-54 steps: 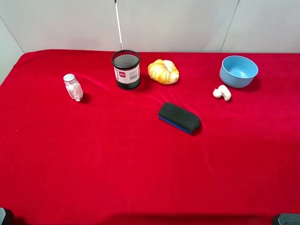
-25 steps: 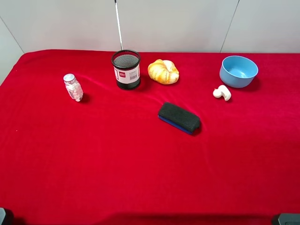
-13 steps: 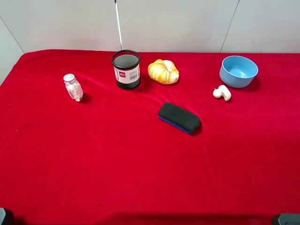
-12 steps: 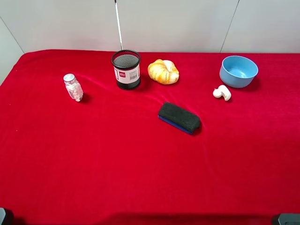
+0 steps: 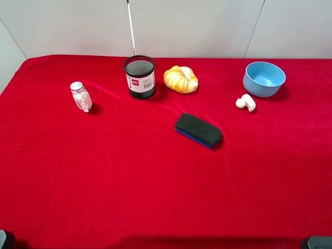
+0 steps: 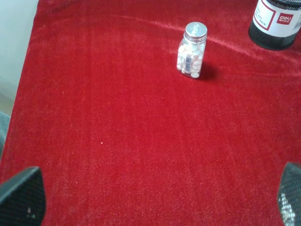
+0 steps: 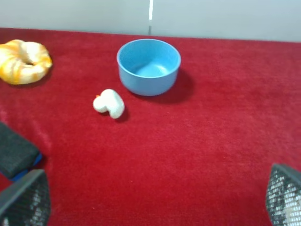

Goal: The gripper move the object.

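The light-blue bowl [image 5: 264, 78] stands upright and empty at the back right of the red table. It also shows in the right wrist view [image 7: 148, 66], well ahead of my right gripper [image 7: 155, 202]. That gripper is open and holds nothing, with only its black mesh-textured fingertips [image 7: 24, 197] showing. My left gripper [image 6: 155, 207] is open and empty too, low over the left side of the table, far from the bowl. In the exterior high view only dark bits of the arms show at the bottom corners.
A small white object [image 5: 246, 102] lies just in front of the bowl. A black eraser block [image 5: 198, 130], a bread roll [image 5: 180, 79], a black mesh cup [image 5: 139, 77] and a pill bottle [image 5: 81, 96] stand further left. The table's left edge [image 6: 28, 70] is close to my left gripper.
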Available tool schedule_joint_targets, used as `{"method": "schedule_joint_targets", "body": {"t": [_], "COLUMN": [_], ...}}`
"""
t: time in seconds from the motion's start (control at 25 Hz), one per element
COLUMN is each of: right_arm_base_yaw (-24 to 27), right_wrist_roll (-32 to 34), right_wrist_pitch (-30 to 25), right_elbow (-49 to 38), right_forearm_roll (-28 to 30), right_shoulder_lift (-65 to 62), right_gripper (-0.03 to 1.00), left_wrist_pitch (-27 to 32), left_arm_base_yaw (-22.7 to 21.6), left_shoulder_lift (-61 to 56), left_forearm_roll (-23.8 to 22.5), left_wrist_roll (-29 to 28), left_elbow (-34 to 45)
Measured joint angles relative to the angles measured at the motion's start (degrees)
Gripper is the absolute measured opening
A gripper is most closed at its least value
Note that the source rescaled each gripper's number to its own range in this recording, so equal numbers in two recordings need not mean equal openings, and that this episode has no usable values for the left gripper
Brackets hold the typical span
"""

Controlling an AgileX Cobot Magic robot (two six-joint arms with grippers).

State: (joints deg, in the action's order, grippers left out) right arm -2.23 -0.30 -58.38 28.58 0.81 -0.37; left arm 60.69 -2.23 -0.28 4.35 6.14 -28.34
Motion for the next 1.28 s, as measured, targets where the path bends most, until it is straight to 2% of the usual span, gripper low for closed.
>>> {"method": "schedule_joint_targets", "body": {"t": [1.28], "right_arm_base_yaw": [0.2], "right_wrist_roll": [0.0], "right_wrist_pitch": [0.0], "right_elbow": [0.0], "right_forearm_roll": [0.1], "right_shoulder_lift": [0.0], "right_gripper": [1.0], "left_wrist_pitch": [0.0], "left_arm_base_yaw": [0.0], "left_shoulder_lift": [0.0], "left_forearm_roll": [0.0], "left_wrist_roll": [0.0], "left_elbow": [0.0]}}
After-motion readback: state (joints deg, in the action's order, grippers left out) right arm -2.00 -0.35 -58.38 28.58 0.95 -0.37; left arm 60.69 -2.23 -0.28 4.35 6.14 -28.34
